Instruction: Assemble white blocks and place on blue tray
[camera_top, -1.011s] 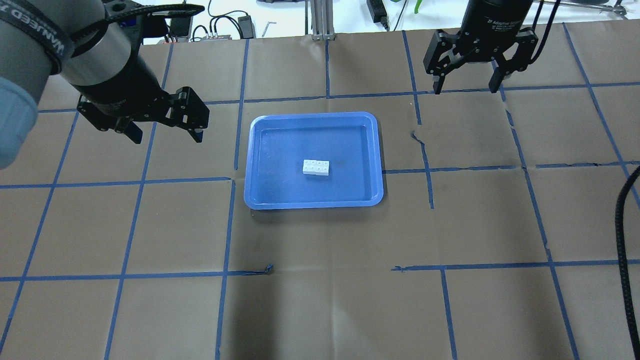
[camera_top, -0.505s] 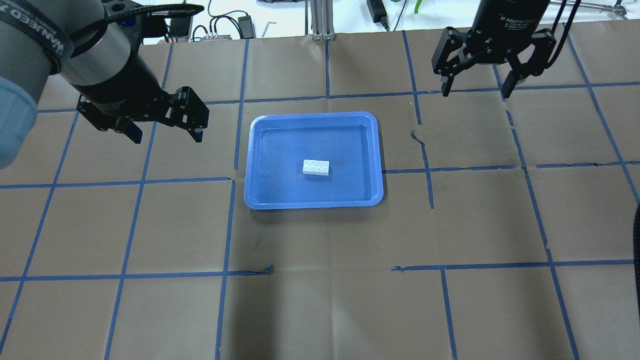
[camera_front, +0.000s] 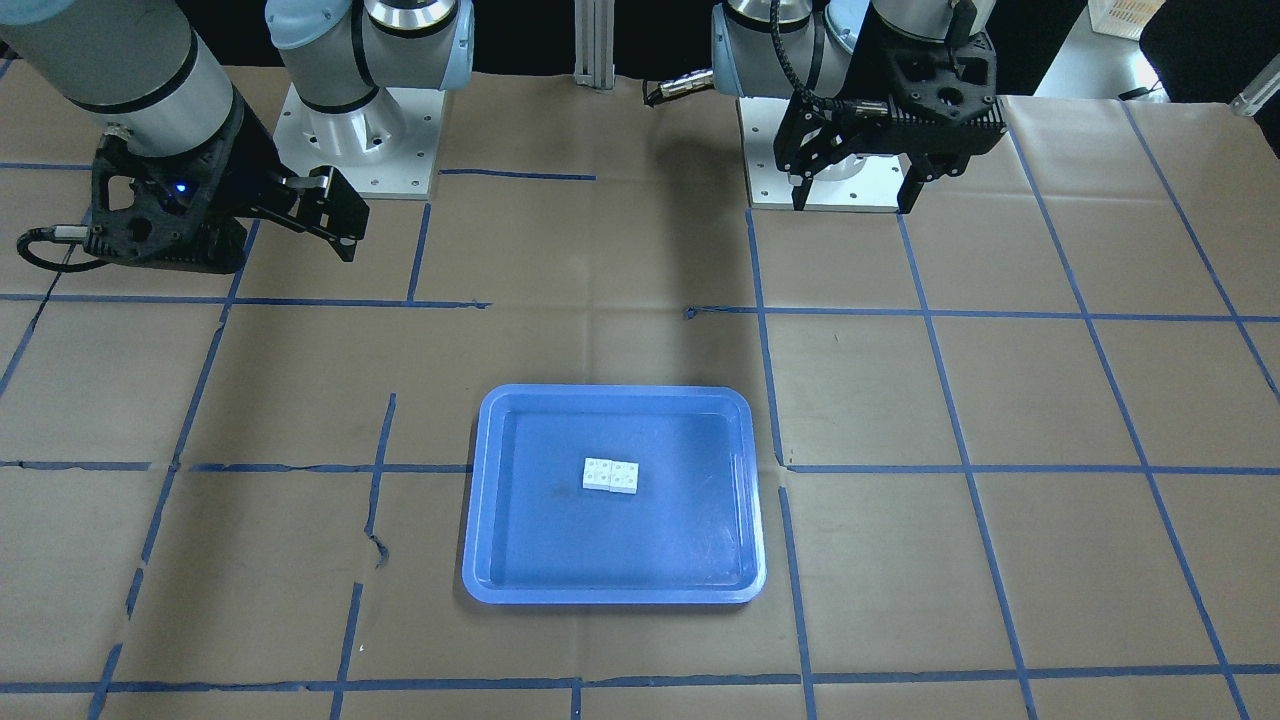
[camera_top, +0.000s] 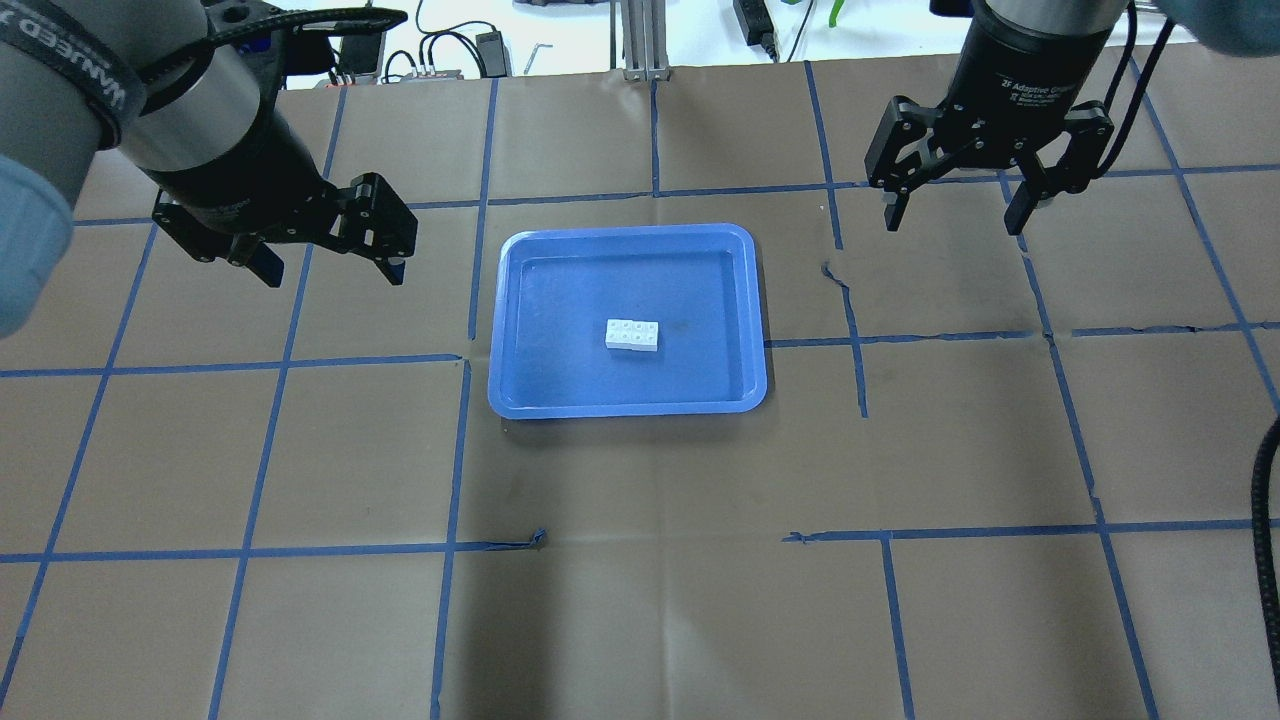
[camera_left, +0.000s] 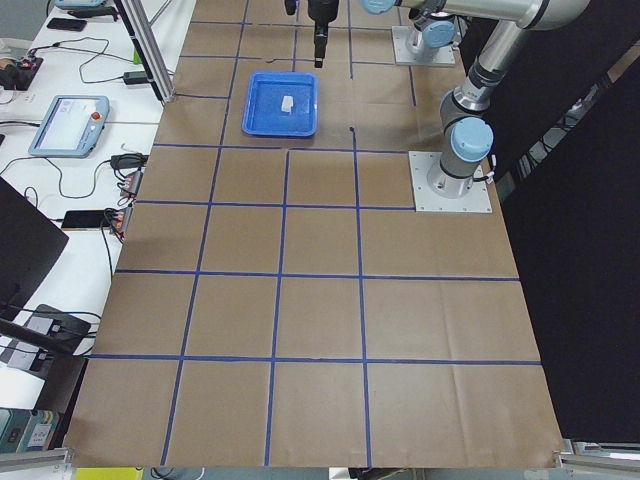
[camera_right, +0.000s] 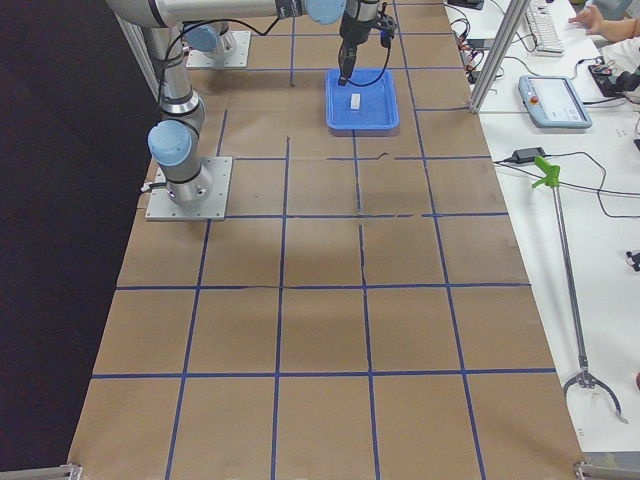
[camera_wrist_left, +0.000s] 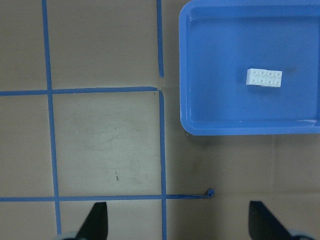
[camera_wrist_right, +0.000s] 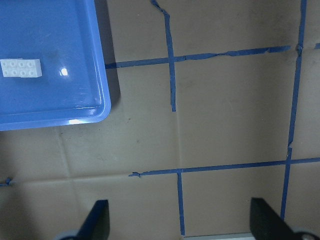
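The two small, square, studded plastic white blocks (camera_top: 632, 335) lie flat on the floor of the large, shallow, round-cornered plastic blue tray (camera_top: 628, 231). They sit side by side, edges touching, so that together they form one short rectangle with eight studs facing up. In the front-facing view a thin seam shows between the two halves. The pair rests near the middle of the tray floor, apart from every wall of the raised rim. Nothing touches them.

The tray sits on the brown paper-covered tabletop (camera_top: 650, 620), which is marked into squares by blue tape lines (camera_top: 250, 549).

The left hand (camera_top: 332, 272) hangs above the tabletop beside the tray's left edge, clear of the rim. Its two black fingers are spread wide and hold nothing. Its wrist camera looks down past both fingertips (camera_wrist_left: 97, 220) at bare paper, with the tray and blocks in the upper right corner.

The right hand (camera_top: 952, 222) hangs over the tabletop beyond the tray's far right corner, well apart from it. It too is released, fingers spread and empty. Its wrist view shows the tray's corner and the blocks at the upper left.
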